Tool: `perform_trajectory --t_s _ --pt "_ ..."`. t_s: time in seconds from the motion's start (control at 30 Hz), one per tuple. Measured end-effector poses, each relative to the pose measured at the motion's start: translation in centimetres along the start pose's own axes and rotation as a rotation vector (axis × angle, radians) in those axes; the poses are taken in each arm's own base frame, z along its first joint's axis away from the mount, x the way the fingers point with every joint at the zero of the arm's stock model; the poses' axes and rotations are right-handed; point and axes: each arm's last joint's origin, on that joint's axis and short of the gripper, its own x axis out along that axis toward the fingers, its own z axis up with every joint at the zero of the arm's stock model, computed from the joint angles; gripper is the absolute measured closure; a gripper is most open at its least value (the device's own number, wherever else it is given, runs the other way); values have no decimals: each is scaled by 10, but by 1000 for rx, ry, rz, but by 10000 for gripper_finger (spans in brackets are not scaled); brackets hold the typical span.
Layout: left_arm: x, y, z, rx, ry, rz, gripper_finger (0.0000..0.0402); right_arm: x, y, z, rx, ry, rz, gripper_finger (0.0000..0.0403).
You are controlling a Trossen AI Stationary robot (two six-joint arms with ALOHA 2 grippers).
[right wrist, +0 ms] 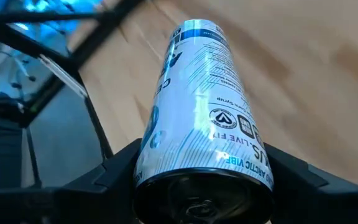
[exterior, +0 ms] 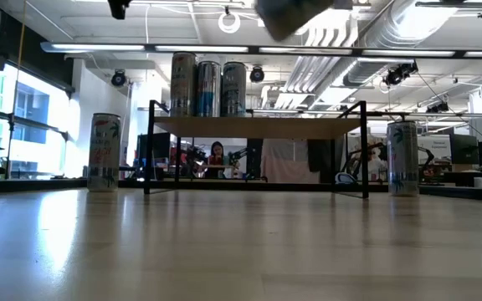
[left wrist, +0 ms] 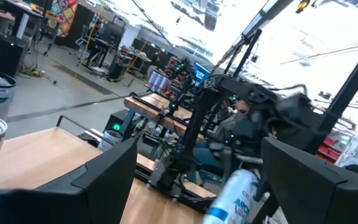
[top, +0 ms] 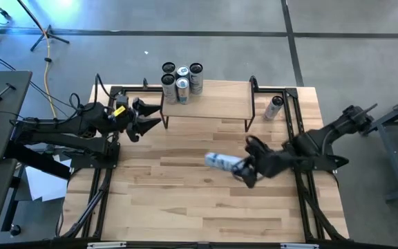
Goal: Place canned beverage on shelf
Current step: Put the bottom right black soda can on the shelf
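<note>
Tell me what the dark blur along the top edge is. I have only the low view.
Observer: The right gripper is clamped on a can, which lies sideways above the table in front of the shelf.
Operator: Count the cans on the shelf. I see three.
Observer: From above there are five cans, bunched at the shelf's left end. The rest of the board is bare.
Operator: Report the left arm.
Observer: The left gripper waits open and empty beside the shelf's left end.
</note>
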Motion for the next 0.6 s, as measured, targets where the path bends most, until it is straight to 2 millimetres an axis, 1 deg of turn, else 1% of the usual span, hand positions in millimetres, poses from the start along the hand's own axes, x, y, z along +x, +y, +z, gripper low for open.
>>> perform_trajectory --t_s 0.17,0.3,0.43,0.6 --pt "0 -2 1 -77 1 -51 87 9 -5 38 -121 -143 55 158" --pt "0 -5 2 -91 16 -119 87 9 -7 63 -230 -211 149 158" --pt "0 -7 5 -94 -11 -148 87 8 -11 81 -327 -259 240 158" --pt "-1 -8 7 -31 -25 -177 87 2 -18 96 -403 -301 293 157"
